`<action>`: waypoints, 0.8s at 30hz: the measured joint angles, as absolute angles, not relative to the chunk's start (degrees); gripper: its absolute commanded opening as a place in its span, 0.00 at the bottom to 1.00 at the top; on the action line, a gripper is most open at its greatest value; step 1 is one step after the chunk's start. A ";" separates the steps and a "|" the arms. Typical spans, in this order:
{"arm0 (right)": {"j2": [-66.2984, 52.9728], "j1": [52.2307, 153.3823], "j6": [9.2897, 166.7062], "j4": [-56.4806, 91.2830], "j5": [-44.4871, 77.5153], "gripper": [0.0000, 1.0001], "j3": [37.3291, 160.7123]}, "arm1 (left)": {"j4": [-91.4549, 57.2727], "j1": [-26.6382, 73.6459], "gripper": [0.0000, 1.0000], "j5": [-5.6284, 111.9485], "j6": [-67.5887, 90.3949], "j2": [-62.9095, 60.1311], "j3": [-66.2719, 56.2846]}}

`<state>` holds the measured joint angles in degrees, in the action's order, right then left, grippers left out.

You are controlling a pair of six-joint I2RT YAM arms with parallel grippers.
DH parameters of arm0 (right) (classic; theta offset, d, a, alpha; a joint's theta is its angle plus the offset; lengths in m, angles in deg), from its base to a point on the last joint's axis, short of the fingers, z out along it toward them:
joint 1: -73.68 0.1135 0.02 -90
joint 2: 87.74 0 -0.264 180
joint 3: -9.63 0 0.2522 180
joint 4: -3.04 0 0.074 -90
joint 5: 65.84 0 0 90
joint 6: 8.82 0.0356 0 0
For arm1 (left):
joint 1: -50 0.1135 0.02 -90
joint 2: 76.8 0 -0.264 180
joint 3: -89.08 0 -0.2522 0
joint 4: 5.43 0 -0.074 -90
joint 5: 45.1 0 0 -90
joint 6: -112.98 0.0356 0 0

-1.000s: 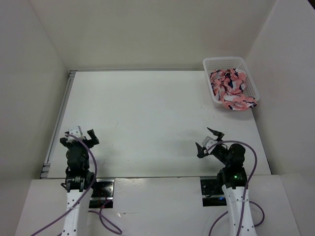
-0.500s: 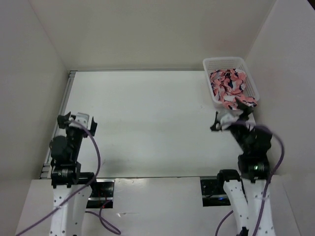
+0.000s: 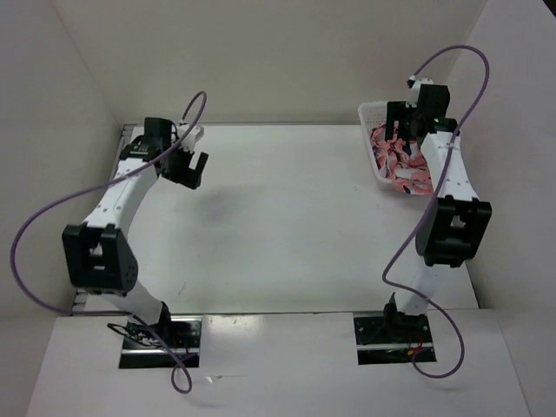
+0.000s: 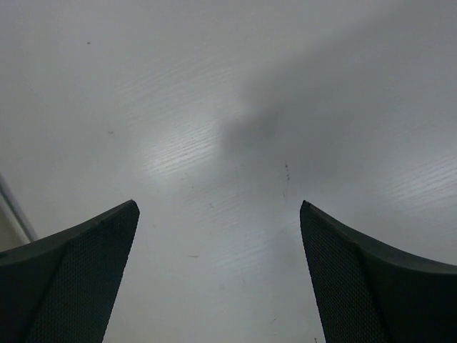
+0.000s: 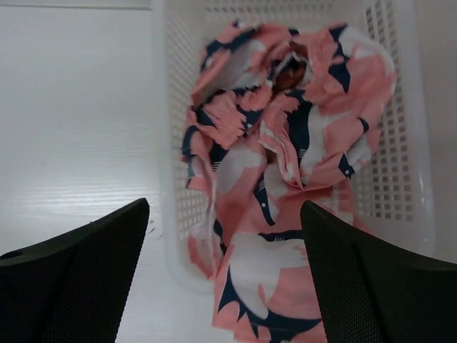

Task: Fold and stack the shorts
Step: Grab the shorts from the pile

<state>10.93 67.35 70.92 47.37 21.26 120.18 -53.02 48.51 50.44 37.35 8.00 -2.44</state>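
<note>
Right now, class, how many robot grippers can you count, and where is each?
2. The left gripper hangs open over the table, far left; the right gripper hangs open above the basket holding the shorts, far right. None seems hidden.

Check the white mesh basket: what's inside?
Crumpled pink shark-print shorts fill the basket, one end spilling over its near rim. The heap covers most of the floor; how many pairs is unclear.

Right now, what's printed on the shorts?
The shorts are salmon pink with navy-and-white sharks, clearest in the right wrist view.
</note>
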 measured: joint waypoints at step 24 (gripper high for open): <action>47.85 63.02 75.36 49.14 33.76 0.60 144.09 | -64.56 39.94 1.00 53.72 37.81 38.60 20.37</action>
<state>47.85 63.02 75.36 49.14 33.76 144.09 -64.56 39.94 53.72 37.81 38.60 20.37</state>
